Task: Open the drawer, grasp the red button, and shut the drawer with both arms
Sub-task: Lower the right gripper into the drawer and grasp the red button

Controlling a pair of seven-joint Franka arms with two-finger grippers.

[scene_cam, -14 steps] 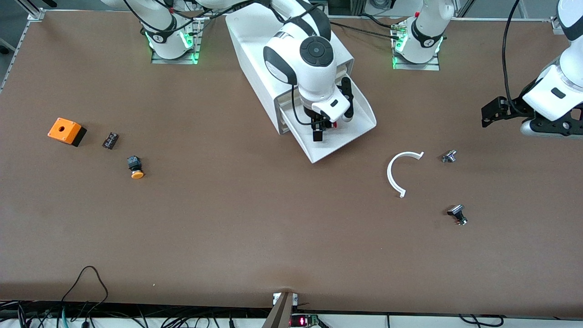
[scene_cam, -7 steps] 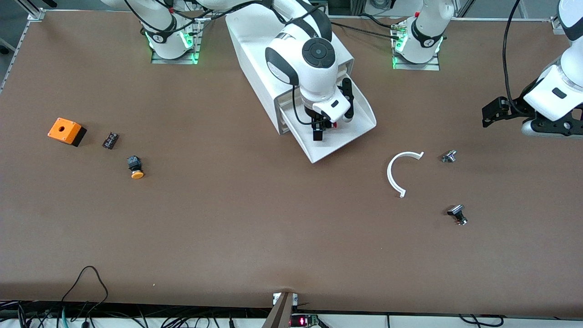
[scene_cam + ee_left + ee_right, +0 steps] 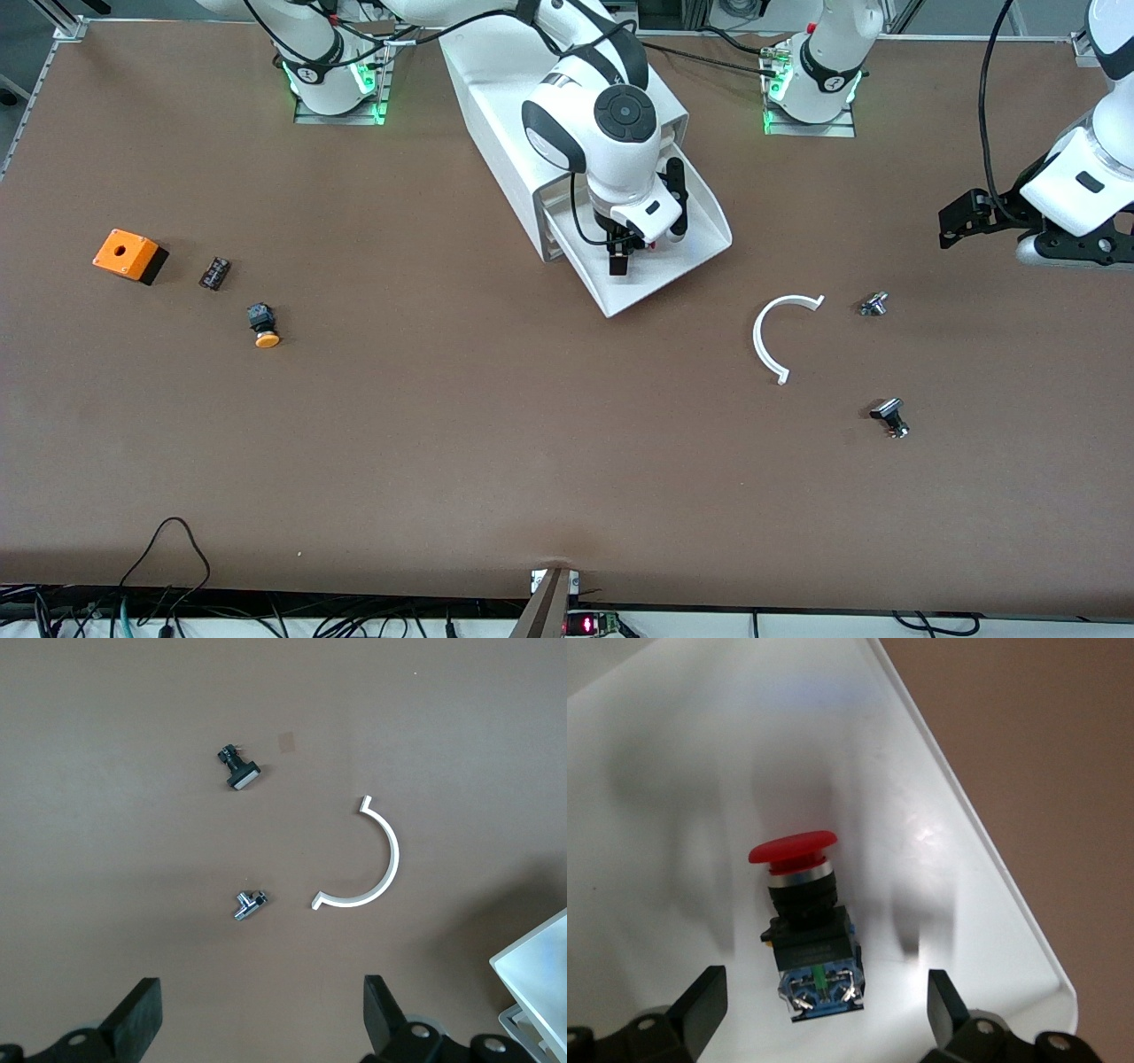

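Note:
The white drawer stands pulled out of the white cabinet. The red-capped button lies on its side on the drawer floor; in the front view the right arm mostly hides it. My right gripper hangs over the open drawer, open, with its fingers either side of the button's blue base in the right wrist view, not touching it. My left gripper waits in the air at the left arm's end of the table, open and empty.
An orange box with a hole, a small black block and an orange-capped button lie toward the right arm's end. A white arc, a metal part and a black part lie toward the left arm's end.
My right arm's wrist has shifted slightly toward the left arm's end above the drawer, its gripper staying over the button. The left gripper has barely moved.

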